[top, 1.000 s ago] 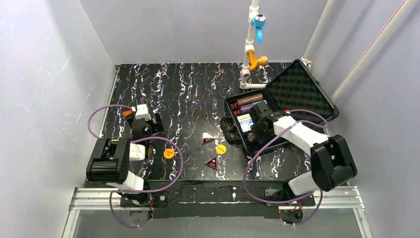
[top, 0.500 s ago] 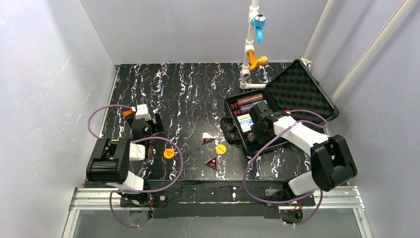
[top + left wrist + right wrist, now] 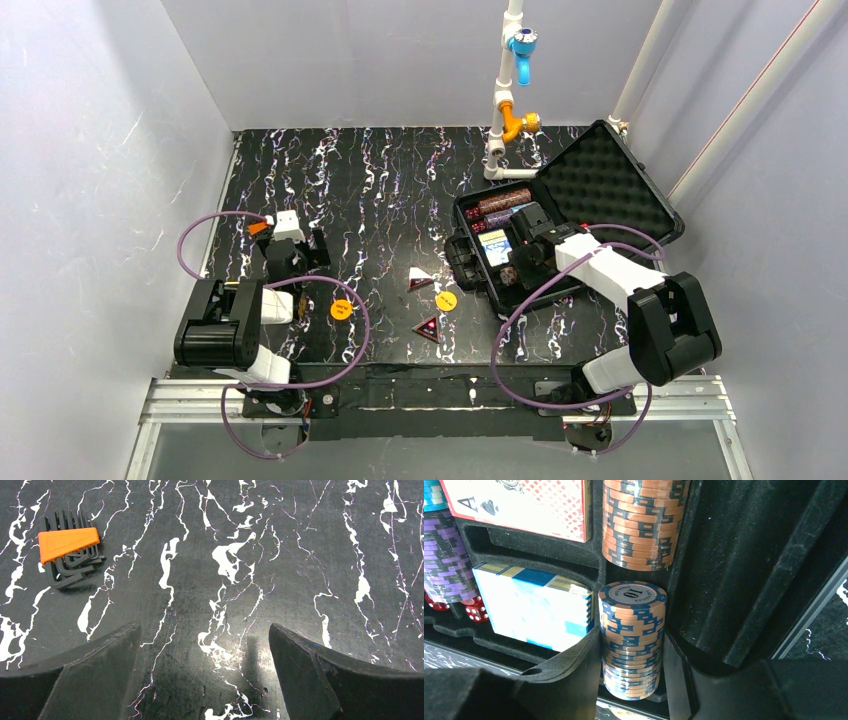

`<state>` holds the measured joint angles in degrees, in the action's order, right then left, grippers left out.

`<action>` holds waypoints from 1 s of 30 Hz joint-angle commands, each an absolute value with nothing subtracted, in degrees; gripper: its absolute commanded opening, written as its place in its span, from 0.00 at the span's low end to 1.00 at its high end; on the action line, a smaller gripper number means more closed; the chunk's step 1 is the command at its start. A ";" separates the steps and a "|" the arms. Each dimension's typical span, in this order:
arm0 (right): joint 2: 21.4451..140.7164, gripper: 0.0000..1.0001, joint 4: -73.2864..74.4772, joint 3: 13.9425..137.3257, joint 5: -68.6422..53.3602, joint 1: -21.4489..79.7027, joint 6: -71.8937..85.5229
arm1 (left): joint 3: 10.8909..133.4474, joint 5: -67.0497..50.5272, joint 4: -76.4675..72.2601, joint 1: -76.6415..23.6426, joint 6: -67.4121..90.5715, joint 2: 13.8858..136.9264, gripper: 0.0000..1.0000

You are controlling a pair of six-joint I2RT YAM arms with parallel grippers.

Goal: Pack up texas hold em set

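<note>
1. texas hold em set [image 3: 497,205]: mostly inside the black rectangular hard case [image 3: 461,258], at the far right of the black white-veined marble table [image 3: 380,190]. the case's foam-lined lid [image 3: 600,185] stands open, tipped back to the right.
2. r gripper [image 3: 630,677]: down inside the case, one finger each side of a salmon-and-navy chip roll [image 3: 631,635] w/ "10" on its end face. both fingers touch it, so it's clamped on the roll.
3. held roll lies in a foam slot at the case's near end. a 2nd salmon-and-navy roll [image 3: 644,525] lies in line beyond it.
4. next to the held roll is a blue card deck [image 3: 534,607]. past that is a red-backed card deck [image 3: 524,505] showing an ace. a purple chip roll [image 3: 446,555] and red dice [image 3: 474,611] are at the wrist view's left edge.
5. out on the table, left of the case:
   - orange round disc [image 3: 446,300] near the case, 2nd orange disc [image 3: 341,309] nearer the l arm.
   - small dark triangular marker [image 3: 419,279] and another triangular marker [image 3: 429,328], apart from each other.
6. l gripper [image 3: 205,672]: jaws spread wide w/ nothing between them, over the marble on the table's left side. an orange-holdered dark hex key set [image 3: 67,550] lies ahead-left of it.
</note>
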<state>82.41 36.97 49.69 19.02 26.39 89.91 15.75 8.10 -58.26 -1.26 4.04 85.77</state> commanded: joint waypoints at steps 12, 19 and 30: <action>81.13 0.27 34.08 48.95 26.83 21.80 89.71 | 16.26 9.32 -58.70 -1.49 3.34 84.77 0.98; 80.51 0.50 33.93 49.31 27.98 21.71 88.91 | 16.24 9.32 -58.71 -1.47 3.38 84.82 0.98; 79.47 0.81 32.83 50.26 28.63 21.62 86.49 | 16.26 9.32 -58.71 -1.48 3.34 84.82 0.98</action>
